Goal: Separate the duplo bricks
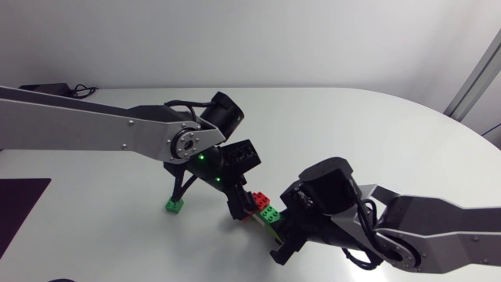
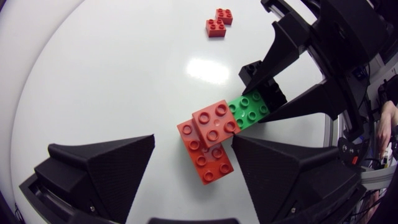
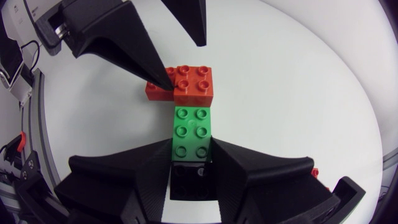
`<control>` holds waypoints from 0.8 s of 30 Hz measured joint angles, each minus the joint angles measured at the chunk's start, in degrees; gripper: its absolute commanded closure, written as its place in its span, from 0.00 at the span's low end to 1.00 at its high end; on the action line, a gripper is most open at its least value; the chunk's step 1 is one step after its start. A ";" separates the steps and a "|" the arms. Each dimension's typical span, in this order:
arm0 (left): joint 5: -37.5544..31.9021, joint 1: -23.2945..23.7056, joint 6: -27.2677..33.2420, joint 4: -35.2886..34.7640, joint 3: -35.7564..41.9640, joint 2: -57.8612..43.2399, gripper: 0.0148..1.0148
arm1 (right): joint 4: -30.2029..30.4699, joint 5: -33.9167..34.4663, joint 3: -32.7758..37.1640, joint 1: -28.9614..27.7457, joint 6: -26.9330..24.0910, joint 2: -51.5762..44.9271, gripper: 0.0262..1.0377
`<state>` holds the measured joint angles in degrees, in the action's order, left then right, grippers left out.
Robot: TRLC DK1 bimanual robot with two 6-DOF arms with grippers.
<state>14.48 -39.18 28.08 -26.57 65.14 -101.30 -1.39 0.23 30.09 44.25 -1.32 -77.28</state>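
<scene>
While a joined cluster of duplo bricks (image 1: 264,207) is held above the white worktop (image 1: 376,133), its green brick (image 3: 192,127) is clamped at one end by the right end effector (image 3: 191,149). The fingers are pressed against both long sides, and a black brick (image 3: 193,183) is seen between them at that end. The left end effector (image 2: 191,144) is spread wide around the red bricks (image 2: 208,143). One fingertip is set against them and the other stands apart, so nothing is grasped.

The green brick's long axis is pointed straight from the right end effector toward the red pair, whose lower, longer brick is laid crosswise to it. The square red brick on top appears to bridge the joint. Studs are turned upward throughout.

The pieces are judged light, rigid and smooth-sided, locked only by stud friction. A hold across the flat side walls of the red pair, close to the joint, is judged best, so that the parts can be levered apart rather than slid. A loose green brick (image 1: 174,205) is seen apart from the cluster, on the left end effector's side.
</scene>
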 measured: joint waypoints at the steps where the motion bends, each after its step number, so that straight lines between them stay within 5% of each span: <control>1: 0.00 -0.33 -0.57 0.04 0.00 -0.20 0.12 | 0.00 0.00 0.00 0.00 0.02 0.00 0.81; 24: -5.35 -3.23 -12.02 0.85 2.93 -3.72 0.16 | -0.11 0.87 0.02 -0.39 0.04 -0.09 0.81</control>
<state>9.13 -42.41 16.05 -25.71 68.07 -105.01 -1.50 1.10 30.11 43.86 -1.28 -77.36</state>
